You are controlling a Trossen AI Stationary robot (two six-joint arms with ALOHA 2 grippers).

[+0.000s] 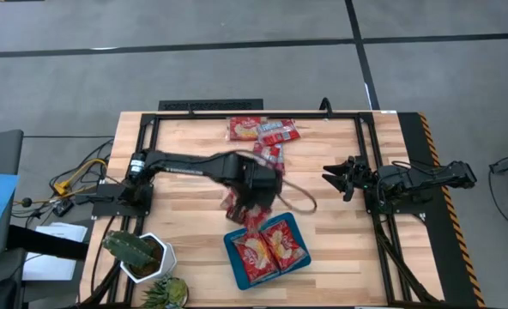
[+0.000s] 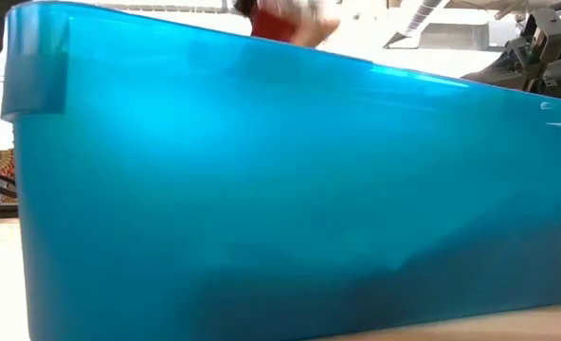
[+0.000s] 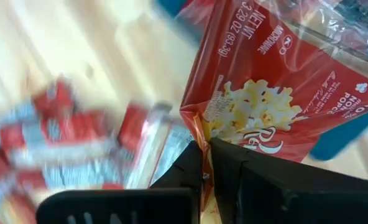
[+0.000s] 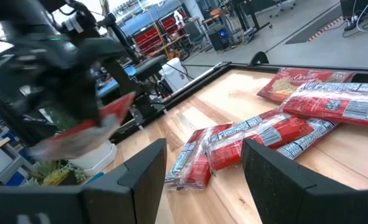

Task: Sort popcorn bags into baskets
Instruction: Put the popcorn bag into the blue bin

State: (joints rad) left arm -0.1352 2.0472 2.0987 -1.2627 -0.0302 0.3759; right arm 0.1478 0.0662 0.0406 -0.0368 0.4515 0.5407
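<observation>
My left gripper (image 1: pixel 256 199) is at the middle of the table (image 1: pixel 194 146), just on the far side of the blue tray (image 1: pixel 233 257). From above it is a dark blur and I cannot make out what it carries. My left wrist view settles that: my 2 fingers (image 3: pixel 190 168) are pinched tight on the edge of a red popcorn bag (image 3: pixel 277 93) with a yellow popcorn picture, and a corner of the tray shows behind the bag.

The tray sits at the near middle of the table and already holds 2 wide bags (image 1: pixel 271 247) lying flat, side by side. Only the top view shows them whole. The low view is almost filled by the tray's blue wall (image 2: pixel 262 189), with a blurred bit of red (image 2: pixel 279 21) above its rim.

More bags (image 1: pixel 263 130) lie at the far middle of the table. My right wrist view shows them best: narrow packets with silver marks (image 4: pixel 252 137) in a loose heap and a wide bag (image 4: pixel 296 81) beyond them.

My right gripper (image 1: pixel 338 178) waits over the right side of the table, well apart from the tray, fingers spread and holding nothing.

A white pot with a cactus (image 1: pixel 138 251) stands at the near left corner.
</observation>
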